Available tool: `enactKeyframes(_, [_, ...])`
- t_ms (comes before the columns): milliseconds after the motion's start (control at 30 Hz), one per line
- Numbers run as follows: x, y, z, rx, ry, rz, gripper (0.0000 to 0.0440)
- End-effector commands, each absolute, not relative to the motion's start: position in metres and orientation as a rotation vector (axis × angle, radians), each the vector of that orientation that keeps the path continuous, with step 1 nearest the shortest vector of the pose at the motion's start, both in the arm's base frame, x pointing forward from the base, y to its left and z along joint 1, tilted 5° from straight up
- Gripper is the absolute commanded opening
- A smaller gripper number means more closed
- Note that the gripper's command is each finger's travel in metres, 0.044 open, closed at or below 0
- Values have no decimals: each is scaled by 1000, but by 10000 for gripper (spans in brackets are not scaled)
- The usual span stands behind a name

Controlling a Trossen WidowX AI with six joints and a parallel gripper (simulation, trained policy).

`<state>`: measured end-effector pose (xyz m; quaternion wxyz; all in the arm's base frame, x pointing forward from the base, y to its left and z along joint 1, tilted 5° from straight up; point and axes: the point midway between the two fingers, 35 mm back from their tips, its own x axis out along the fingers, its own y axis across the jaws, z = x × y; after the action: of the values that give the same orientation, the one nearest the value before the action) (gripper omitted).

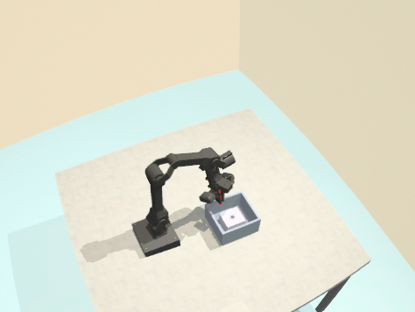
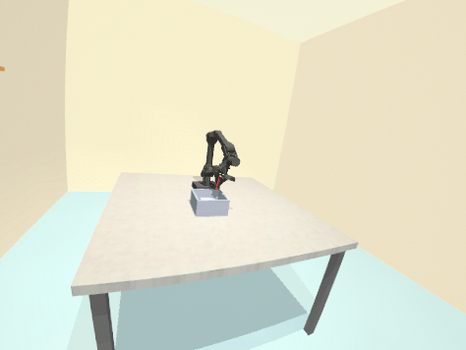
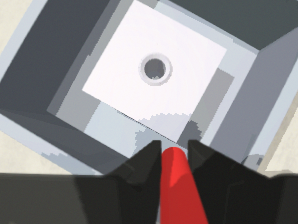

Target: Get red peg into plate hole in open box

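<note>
Red, rounded peg [image 3: 179, 190] is already grasped in my black metal-looking gripper [image 1: 220, 202] [image 2: 217, 188] [image 3: 174, 148]; reaching the white square plate's [image 1: 228, 223] [image 2: 206, 199] [image 3: 120, 82] hole and inserting fully remain for me.

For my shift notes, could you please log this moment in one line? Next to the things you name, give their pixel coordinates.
end effector [image 1: 220, 198] [image 2: 217, 185] [image 3: 174, 148]: shut on red peg [image 1: 220, 197] [image 2: 218, 183] [image 3: 181, 192] | plate hole [image 1: 232, 216] [image 3: 155, 69]: unfilled

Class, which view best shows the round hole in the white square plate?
Wrist: the round hole appears large, its rim unobstructed. Top shows only a small dark dot; exterior hides it behind the box's wall or leaves it indistinct.
</note>
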<state>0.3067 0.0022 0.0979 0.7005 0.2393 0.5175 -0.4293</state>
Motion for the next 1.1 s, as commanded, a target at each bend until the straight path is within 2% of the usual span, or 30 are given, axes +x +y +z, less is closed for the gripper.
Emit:
enactKeyframes(0, [316, -10, 96, 537, 1150, -953, 0])
enactKeyframes(567, [345, -54, 55, 529, 1245, -841, 9])
enactKeyframes(633, [344, -55, 48, 524, 1270, -825, 41])
enactKeyframes(767, [344, -57, 35, 523, 1312, -801, 138])
enactKeyframes(833, [347, -60, 32, 525, 1322, -787, 166])
enactKeyframes(1067, [372, -66, 39, 565, 1324, -732, 348])
